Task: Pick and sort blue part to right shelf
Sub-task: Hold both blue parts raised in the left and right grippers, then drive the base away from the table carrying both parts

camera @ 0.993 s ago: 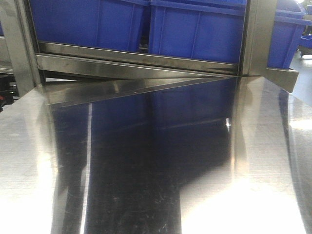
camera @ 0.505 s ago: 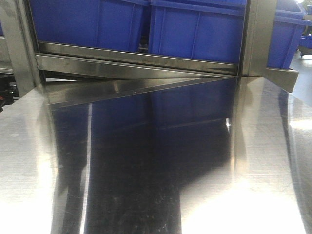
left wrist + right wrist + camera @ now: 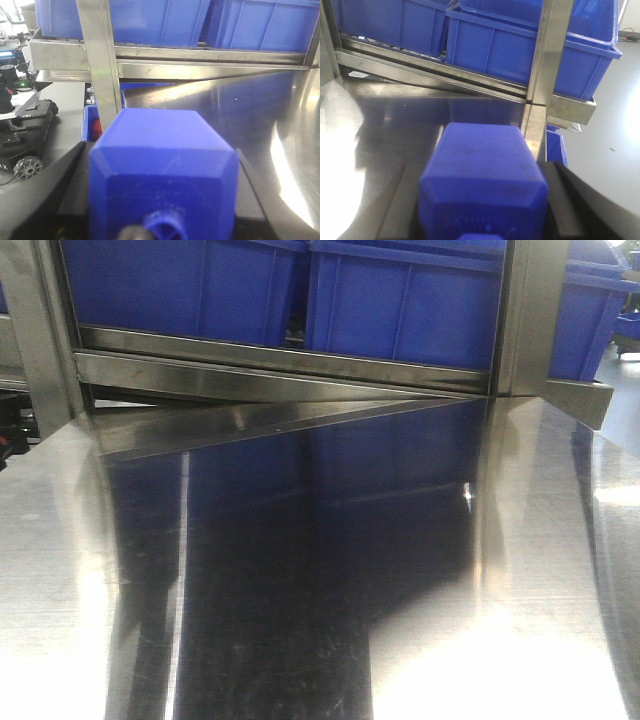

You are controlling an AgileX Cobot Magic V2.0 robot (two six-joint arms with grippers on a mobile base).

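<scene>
Blue part [image 3: 162, 170]: chamfered solid-blue block, upright, at the table [image 3: 260, 100] left edge. Second blue part [image 3: 482, 175]: same shape, near the right edge. Right shelf [image 3: 280, 375]: steel rack along the far edge, loaded with blue bins [image 3: 400, 310].

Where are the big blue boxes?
In the front view, the blue bins sit side by side along the top of the picture, on the right shelf, just behind the shiny steel table.

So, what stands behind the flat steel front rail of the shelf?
Large blue bins stand behind the front rail. Their contents cannot be seen; the walls hide them.
</scene>
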